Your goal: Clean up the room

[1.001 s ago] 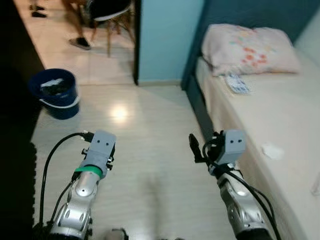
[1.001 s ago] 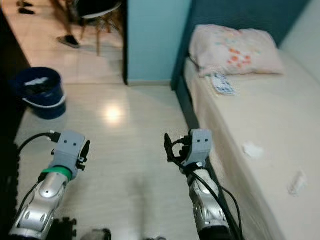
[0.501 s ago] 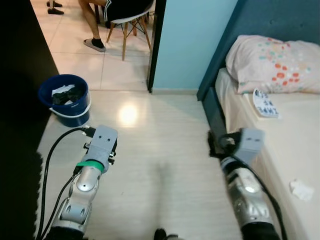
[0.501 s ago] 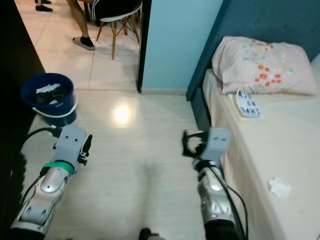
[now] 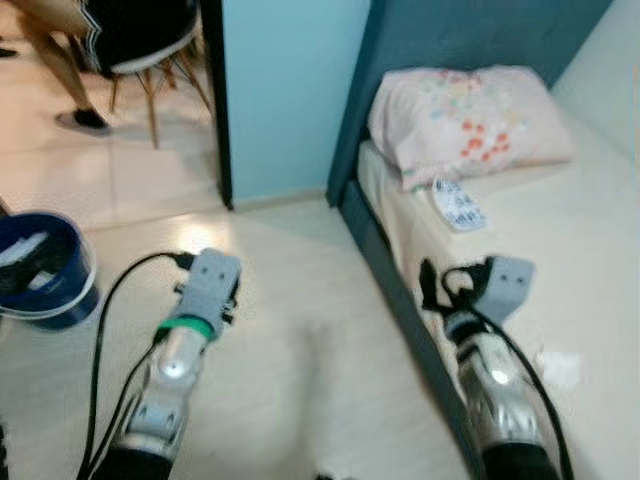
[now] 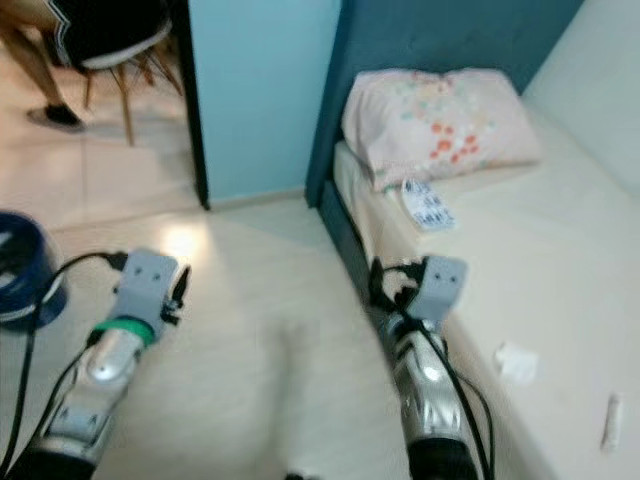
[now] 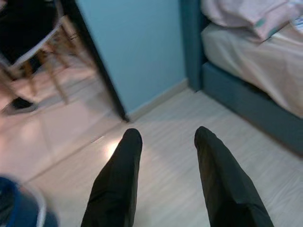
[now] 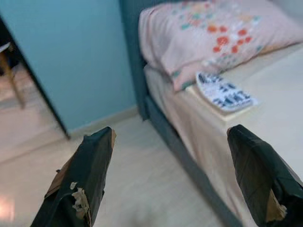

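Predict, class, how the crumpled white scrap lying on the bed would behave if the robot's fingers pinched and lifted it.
The crumpled white scrap looks like tissue or paper, so it is probably very light and would likely squash rather than resist. It sits on the soft bed, so a push might just drag it across the sheet. The right gripper, with fingers spread wide, would need to close far.

A pale wooden floor [image 5: 290, 330] runs between a light blue wall [image 5: 285, 90] and the dark blue bed frame [image 5: 385, 250]. Beyond the doorway a person's leg [image 5: 60, 60] shows beside a wooden-legged chair [image 5: 150, 70] (on pinkish tiles), both somewhat blurred.
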Robot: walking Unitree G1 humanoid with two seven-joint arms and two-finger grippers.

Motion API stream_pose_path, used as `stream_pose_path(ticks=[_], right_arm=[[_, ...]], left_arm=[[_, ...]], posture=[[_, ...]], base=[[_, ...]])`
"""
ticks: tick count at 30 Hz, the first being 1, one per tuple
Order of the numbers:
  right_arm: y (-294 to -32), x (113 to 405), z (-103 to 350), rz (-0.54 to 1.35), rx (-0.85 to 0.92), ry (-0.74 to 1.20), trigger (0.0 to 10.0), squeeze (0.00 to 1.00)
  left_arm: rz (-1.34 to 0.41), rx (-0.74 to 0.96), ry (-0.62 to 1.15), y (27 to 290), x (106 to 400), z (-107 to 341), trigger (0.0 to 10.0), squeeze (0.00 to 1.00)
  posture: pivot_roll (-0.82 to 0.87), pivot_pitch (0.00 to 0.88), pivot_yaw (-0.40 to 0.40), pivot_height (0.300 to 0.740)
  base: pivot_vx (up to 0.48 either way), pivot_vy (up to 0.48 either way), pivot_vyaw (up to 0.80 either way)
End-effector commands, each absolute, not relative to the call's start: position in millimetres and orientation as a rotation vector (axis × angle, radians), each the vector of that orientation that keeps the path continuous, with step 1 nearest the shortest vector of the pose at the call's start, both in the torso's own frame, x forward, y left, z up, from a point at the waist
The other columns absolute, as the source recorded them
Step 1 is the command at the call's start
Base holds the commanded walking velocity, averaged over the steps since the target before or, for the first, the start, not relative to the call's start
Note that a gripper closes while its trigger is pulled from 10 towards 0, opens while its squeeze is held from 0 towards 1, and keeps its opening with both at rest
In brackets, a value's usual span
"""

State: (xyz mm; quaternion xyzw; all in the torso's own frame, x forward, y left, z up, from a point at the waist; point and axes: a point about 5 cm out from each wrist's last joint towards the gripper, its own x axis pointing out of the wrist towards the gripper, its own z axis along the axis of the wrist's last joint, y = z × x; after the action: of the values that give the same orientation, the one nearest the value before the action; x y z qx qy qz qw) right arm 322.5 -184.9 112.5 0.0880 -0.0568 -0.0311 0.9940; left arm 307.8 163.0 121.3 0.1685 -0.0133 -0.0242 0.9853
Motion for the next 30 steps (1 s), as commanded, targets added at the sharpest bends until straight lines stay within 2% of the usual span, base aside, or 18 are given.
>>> stream_pose_path(ticks=[1, 25, 30], right_arm=[[-185.0, 318.1, 101.2, -0.067, 0.174, -0.074, 10.0, 0.0], [-183.0, 318.4, 100.4, -0.051, 0.172, -0.075, 10.0, 0.0], [-182.9, 318.7, 100.3, -0.047, 0.171, -0.075, 10.0, 0.0]], left_arm=[[-0.081, 0.316, 0.005, 161.2, 303.2, 113.5, 10.0, 0.0], [-0.164, 0.237, -0.001, 144.0, 304.2, 116.6, 10.0, 0.0], [-0.204, 0.17, 0.037, 138.6, 302.9, 115.6, 10.0, 0.0]], posture=[[0.14, 0.135, -0.052, 0.74], [0.14, 0.134, -0.058, 0.74], [0.14, 0.134, -0.058, 0.74]], base=[[0.0, 0.0, -0.8], [0.0, 0.0, -0.8], [0.0, 0.0, -0.8]])
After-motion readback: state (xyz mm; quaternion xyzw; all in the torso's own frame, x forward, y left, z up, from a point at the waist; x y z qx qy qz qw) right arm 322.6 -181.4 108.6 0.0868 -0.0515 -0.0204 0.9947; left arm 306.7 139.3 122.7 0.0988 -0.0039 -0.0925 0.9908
